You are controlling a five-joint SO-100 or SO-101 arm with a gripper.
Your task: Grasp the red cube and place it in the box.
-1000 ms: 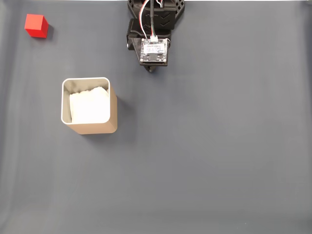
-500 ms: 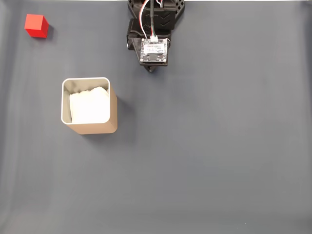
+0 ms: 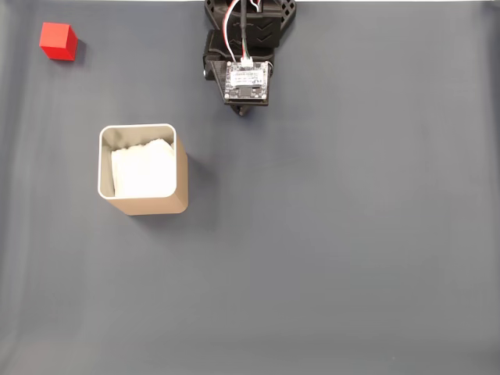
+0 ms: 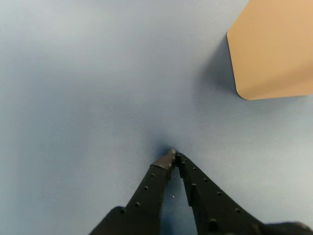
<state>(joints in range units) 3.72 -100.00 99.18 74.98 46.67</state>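
Observation:
The red cube [image 3: 58, 41] rests on the grey mat at the far top left of the fixed view. Below and to its right stands the tan box [image 3: 144, 169], open at the top with white padding inside; its tan side [image 4: 274, 46] fills the upper right corner of the wrist view. My arm sits folded at the top centre of the fixed view, with the gripper [image 3: 244, 111] poking out under the circuit board. In the wrist view the gripper [image 4: 174, 156] is shut, tips together just over the mat, holding nothing. It is well right of the cube and box.
The dark grey mat [image 3: 336, 250] covers the whole table. The arm's black base [image 3: 250, 19] sits at the top edge. The circuit board [image 3: 248, 81] with wires covers most of the gripper from above.

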